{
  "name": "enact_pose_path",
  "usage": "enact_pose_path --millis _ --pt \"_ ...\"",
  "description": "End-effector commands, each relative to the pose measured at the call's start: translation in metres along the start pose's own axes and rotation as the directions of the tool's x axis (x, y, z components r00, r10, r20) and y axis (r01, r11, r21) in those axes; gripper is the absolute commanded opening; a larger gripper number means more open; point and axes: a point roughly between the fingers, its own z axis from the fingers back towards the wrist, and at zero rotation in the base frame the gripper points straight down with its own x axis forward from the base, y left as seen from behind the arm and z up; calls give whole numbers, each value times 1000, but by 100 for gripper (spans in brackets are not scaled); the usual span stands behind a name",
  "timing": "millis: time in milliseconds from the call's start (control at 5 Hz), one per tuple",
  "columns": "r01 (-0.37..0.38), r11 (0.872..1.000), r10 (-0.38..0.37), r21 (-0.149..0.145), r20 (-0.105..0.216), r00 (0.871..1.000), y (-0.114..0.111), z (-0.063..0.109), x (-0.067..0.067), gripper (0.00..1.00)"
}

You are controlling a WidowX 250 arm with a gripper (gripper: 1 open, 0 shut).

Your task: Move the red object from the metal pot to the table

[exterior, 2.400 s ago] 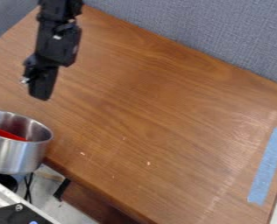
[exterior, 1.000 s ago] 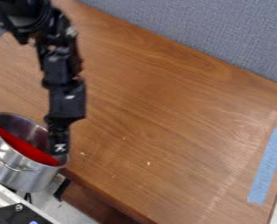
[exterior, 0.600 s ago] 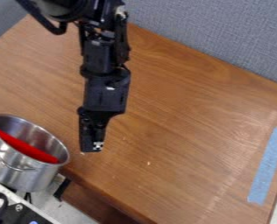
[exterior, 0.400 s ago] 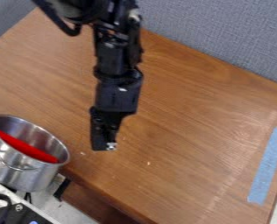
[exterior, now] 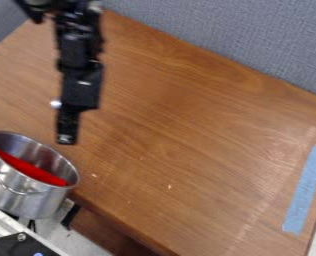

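The red object [exterior: 27, 169] is seen lying inside the pot [exterior: 30, 181], which stands at the table's [exterior: 188, 130] near left corner. The gripper [exterior: 67, 135] is held above the wood just beyond the pot's far rim, pointing steeply down, its jaws pressed together with nothing between them. A blue tape strip [exterior: 305, 187] lies near the right edge.

place: we're looking at a robot lab or test bench, not a home | why: we're seeing a bare wood-grain table [exterior: 214, 110] sitting against a grey fabric partition wall [exterior: 254, 35] | a blue tape strip [exterior: 305, 188] is marking the tabletop | cables and hardware [exterior: 21, 238] are sitting at the near edge
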Motion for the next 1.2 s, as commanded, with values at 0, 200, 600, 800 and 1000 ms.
enact_pose_path --millis 0,200,600,800,1000 --pt "-78 997 78 20 28 997 14 42 -24 100" --pt "-120 993 120 2 57 991 9 72 -26 0" --pt "-99 995 100 -15 96 990 -42 99 -20 100" --pt "-88 996 88 -4 87 992 -68 115 -14 100" --pt "-219 976 219 -13 116 969 -68 112 -10 100"
